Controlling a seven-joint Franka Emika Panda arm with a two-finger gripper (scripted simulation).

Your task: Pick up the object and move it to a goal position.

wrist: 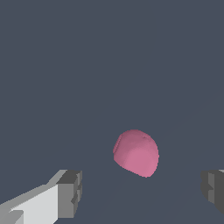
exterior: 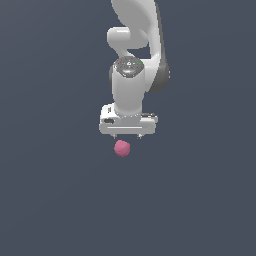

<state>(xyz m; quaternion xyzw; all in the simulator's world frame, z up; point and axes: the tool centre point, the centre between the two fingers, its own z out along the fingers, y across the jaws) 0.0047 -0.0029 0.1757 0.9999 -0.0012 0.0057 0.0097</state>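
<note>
the white arm (exterior: 131, 65) hangs straight down over a flat dark grey-blue floor (exterior: 50, 200), wrist pointing at the ground, and the gripper (exterior: 128, 136) sits at its bottom end. the pink ball (exterior: 122, 148) is right there, just under the gripper's body, a touch toward the exterior view's left of the gripper's middle. in that view the ball looks tiny next to the white hand, and only short dark finger stubs show beneath the housing, so whether anything touches the ball cannot be told from there.

the wrist view settles it: the ball (wrist: 136, 153) is a lumpy pink blob, rounded on one side and a bit flattened on the other. one finger (wrist: 69, 194) with its grey pad stands off to one side of the ball, the other finger (wrist: 213, 189) is far off on the opposite side at the picture's edge. the jaws are spread wide, with clear floor showing between each pad and the ball. the ball lies between the two fingers but closer to the first, touching neither. nothing is pinched, the hand is empty, the ball free.
</note>
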